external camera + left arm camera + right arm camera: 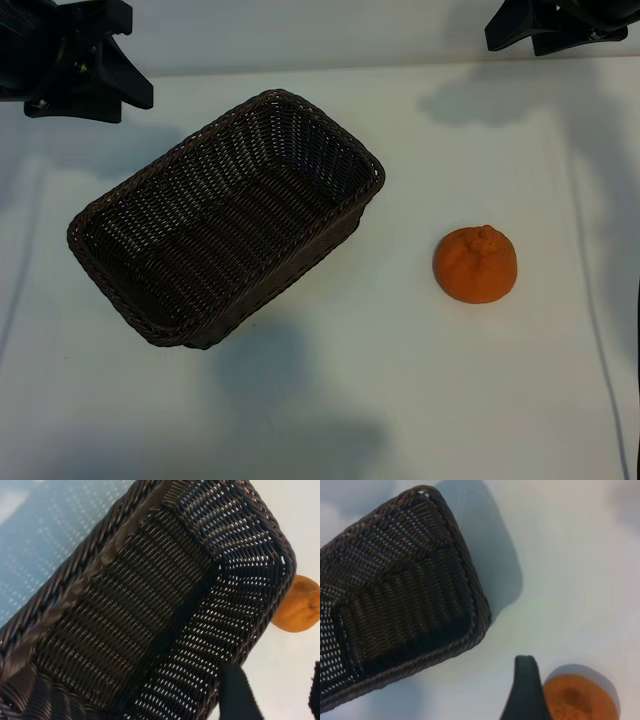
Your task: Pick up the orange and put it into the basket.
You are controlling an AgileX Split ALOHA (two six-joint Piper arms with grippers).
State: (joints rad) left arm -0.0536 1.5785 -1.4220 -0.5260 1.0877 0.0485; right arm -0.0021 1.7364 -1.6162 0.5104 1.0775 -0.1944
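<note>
The orange lies on the white table at the right, knobbly end up, a short way from the basket. The dark brown wicker basket stands slantwise at centre left, with nothing inside it. My left gripper hangs at the far left corner, above and behind the basket. In the left wrist view its two fingers stand apart, one at the basket's wall, the other over the table, holding nothing, with the orange beyond. My right gripper is raised at the far right corner. One finger shows beside the orange, not touching it.
The white tabletop stretches between basket and orange and along the near side. Soft shadows of the arms fall on it. Faint seams run down the table's left and right sides.
</note>
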